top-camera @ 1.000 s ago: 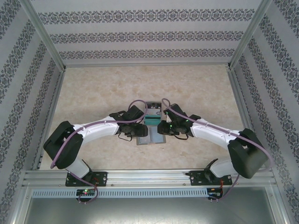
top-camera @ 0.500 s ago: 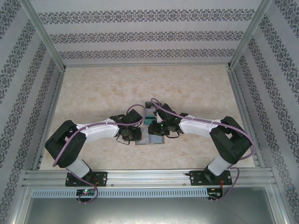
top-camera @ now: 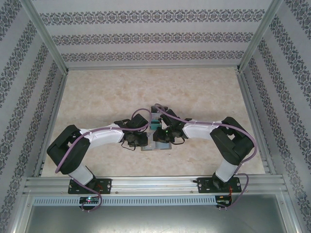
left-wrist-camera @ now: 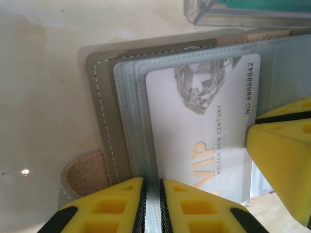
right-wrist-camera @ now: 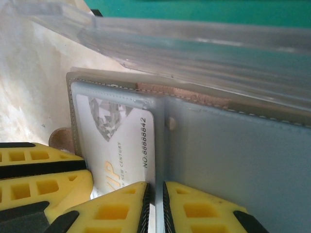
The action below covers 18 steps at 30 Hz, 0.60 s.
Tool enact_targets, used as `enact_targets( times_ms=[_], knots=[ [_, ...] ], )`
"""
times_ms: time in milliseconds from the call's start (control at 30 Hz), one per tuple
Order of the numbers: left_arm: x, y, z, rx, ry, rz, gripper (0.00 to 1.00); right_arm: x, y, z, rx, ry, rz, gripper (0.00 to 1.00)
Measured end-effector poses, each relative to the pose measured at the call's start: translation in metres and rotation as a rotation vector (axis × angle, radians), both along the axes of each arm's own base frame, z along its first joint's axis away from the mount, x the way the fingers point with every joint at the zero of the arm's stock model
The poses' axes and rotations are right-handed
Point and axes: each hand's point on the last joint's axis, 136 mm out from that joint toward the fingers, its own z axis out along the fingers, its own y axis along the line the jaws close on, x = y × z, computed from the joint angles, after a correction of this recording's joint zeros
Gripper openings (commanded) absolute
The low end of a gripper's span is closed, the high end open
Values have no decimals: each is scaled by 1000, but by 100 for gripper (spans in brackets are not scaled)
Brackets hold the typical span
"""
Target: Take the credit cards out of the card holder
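Top view: both arms meet mid-way on the table [top-camera: 97, 97] over the open card holder [top-camera: 151, 147], left gripper [top-camera: 143, 140] and right gripper [top-camera: 159, 138] down on it. Left wrist: jaws pinched narrow on the card holder's clear sleeve edge — white VIP card [left-wrist-camera: 204, 131] sits inside the sleeve. Right wrist: jaws pinched on a sleeve leaf beside that card; teal card [right-wrist-camera: 194, 7] lies just past the holder.
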Motion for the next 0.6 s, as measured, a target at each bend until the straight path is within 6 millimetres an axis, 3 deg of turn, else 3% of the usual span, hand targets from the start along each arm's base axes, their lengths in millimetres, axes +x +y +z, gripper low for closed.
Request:
enact_targets(
  times_ms=[267, 600],
  knots=[
    [0, 0, 0, 0, 1, 0, 13, 1, 2, 0, 11, 17, -14, 0],
    [0, 0, 0, -2, 2, 6, 6, 1, -5, 3, 13, 10, -25, 0]
  ],
)
